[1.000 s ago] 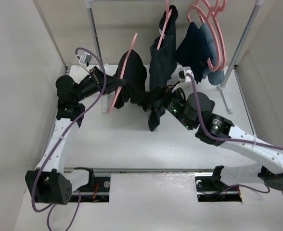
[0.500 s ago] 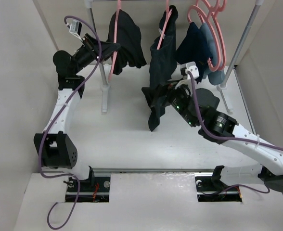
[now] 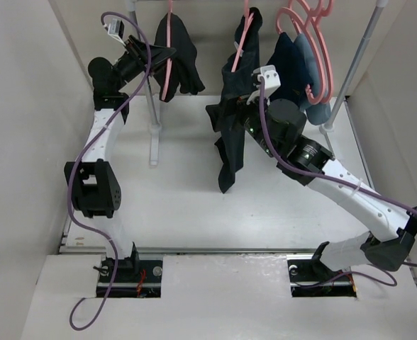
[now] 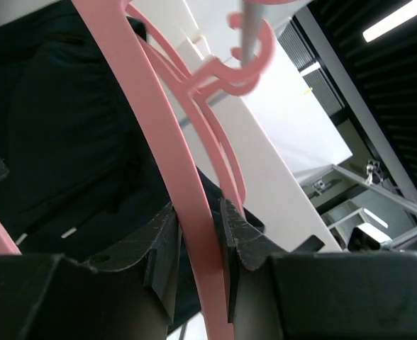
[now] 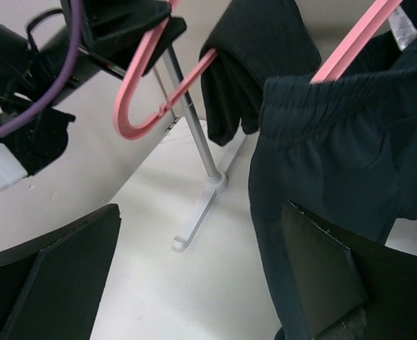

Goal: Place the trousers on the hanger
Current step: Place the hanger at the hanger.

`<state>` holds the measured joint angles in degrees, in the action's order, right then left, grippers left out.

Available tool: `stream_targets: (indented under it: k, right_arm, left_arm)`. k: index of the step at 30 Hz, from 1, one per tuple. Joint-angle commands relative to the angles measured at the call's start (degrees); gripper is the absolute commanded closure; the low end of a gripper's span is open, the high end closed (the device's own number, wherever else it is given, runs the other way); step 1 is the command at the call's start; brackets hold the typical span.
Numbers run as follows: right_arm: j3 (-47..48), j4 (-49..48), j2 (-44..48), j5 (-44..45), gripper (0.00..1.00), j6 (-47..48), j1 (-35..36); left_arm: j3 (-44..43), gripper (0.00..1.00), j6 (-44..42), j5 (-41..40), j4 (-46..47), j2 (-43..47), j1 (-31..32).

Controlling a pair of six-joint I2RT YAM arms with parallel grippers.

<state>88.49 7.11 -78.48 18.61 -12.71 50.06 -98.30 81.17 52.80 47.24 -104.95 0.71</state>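
Observation:
The black trousers (image 3: 185, 49) hang folded over a pink hanger (image 3: 167, 64) at the back left, up by the rack's rail. My left gripper (image 3: 157, 55) is shut on that hanger's arm. In the left wrist view the pink arm (image 4: 159, 127) runs between my fingers (image 4: 162, 241), its hook (image 4: 254, 67) is at the grey rail, and the trousers (image 4: 59, 127) are behind it. My right gripper (image 3: 231, 117) is open and empty. In the right wrist view (image 5: 201, 234) it looks at the hanger (image 5: 141, 64) and the trousers (image 5: 258, 49).
A longer dark garment (image 3: 233, 92) on its own pink hanger hangs mid-rail, touching my right gripper's side (image 5: 336, 163). Navy and pale-blue clothes (image 3: 293, 64) and spare pink hangers (image 3: 315, 35) hang at the right. Rack posts stand at left (image 3: 152, 120) and right (image 3: 350, 71).
My left arm carried the hanger with the trousers back and slightly up to the rail. My right gripper moved back beside the middle garment.

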Motion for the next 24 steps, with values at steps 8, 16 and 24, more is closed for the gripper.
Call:
stream_targets:
  k: [8, 16, 24]
  right_arm:
    - [4.0, -2.2, -1.5, -1.2, 0.01, 1.0, -1.0]
    - [3.4, -2.2, -0.9, -1.2, 0.01, 1.0, -1.0]
    - [-3.8, -4.0, 4.7, -2.8, 0.01, -0.7, -1.0]
  left_arm:
    - [-4.0, 1.00, 2.4, 1.3, 21.8, -0.7, -0.5]
    - [-0.3, 0.00, 3.7, 5.1, 23.3, -0.2, -1.1]
    - [-1.0, 0.00, -29.6, 2.1, -18.1, 5.9, -1.6]
